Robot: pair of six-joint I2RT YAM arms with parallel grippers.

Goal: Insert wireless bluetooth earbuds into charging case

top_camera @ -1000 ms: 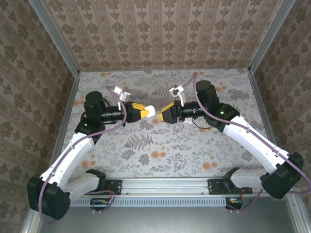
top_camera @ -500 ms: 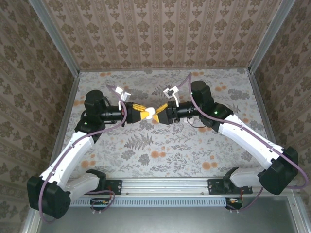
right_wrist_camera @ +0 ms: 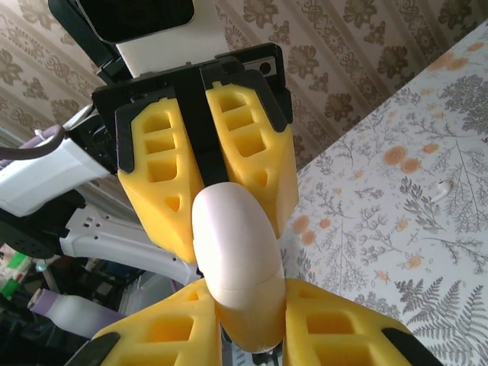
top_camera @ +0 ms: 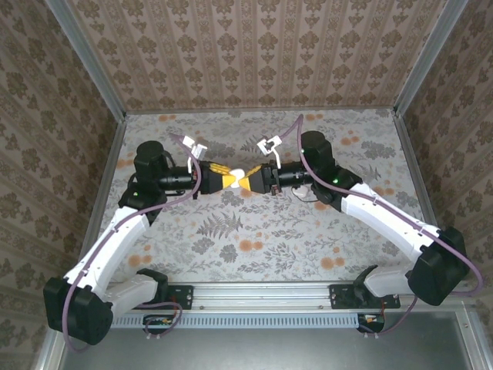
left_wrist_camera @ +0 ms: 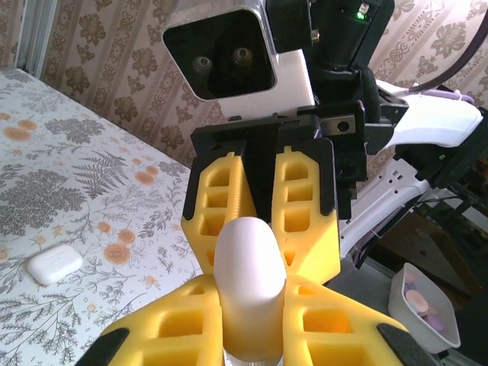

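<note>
The charging case, a glossy white pebble, hangs in mid-air above the middle of the table, between both grippers. My left gripper comes in from the left, shut on one end of the case. Its yellow fingers press both sides. My right gripper comes in from the right, shut on the other end of the case, where a lid seam shows. The two pairs of jaws face each other, tip to tip. The earbuds are out of view.
A smaller, squarer white piece lies on the floral table to the right. A tiny white item lies on the cloth near the left arm. A white tub of pastel bits sits beyond the table. Patterned walls enclose three sides.
The right arm has moved left to meet the left gripper, and its jaws have shut on the free end of the case. The left arm has barely moved.
</note>
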